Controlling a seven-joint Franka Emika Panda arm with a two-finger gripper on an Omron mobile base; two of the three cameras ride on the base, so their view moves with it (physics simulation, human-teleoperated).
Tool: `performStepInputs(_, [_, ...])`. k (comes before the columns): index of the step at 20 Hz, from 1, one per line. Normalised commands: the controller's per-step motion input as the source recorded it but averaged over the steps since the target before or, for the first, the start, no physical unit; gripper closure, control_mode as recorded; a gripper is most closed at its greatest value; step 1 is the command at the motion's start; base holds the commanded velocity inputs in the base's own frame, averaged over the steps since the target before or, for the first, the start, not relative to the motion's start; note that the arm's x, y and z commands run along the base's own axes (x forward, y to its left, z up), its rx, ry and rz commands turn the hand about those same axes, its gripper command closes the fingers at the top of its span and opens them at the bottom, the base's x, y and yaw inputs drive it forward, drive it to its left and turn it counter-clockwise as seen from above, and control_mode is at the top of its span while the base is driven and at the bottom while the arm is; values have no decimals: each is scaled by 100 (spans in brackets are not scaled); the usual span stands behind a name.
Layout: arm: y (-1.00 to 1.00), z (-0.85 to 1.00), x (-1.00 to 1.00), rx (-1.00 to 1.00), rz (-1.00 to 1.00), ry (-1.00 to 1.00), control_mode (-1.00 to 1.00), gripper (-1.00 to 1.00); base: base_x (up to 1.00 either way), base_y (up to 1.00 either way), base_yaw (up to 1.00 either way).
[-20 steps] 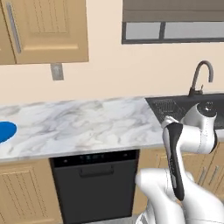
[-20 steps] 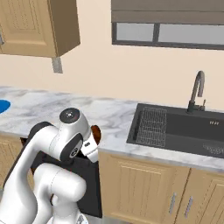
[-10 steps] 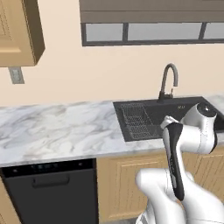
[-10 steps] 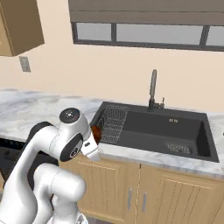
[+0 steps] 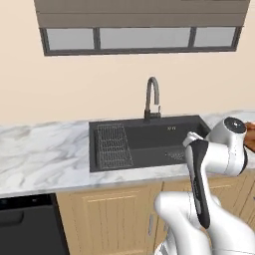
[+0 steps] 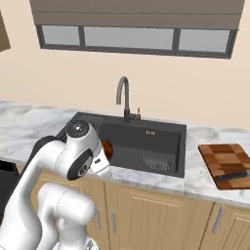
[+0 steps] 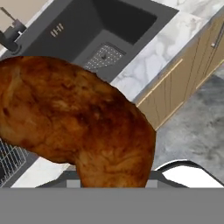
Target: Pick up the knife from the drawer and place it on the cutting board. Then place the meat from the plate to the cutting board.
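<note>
we are holding the meat (image 7: 78, 127) clamped in our gripper (image 6: 106, 152) over the sink's (image 6: 146, 141) front left corner; the knife (image 6: 235, 176) is lying on the cutting board (image 6: 225, 157).

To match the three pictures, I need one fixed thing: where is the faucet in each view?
Left base view: the faucet stands at upper centre, behind the sink.
Right base view: it rises left of centre, at the sink's back edge.
Hand view: its dark spout shows at the upper left edge, above the meat.
Shared landmark: the dark sink, with its round drain.
</note>
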Motion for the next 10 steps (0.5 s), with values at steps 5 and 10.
performStepInputs(5, [0,0,0,0,0,0,100,100,33,-81,0])
performStepInputs(10, [0,0,0,0,0,0,100,100,31,-79,0])
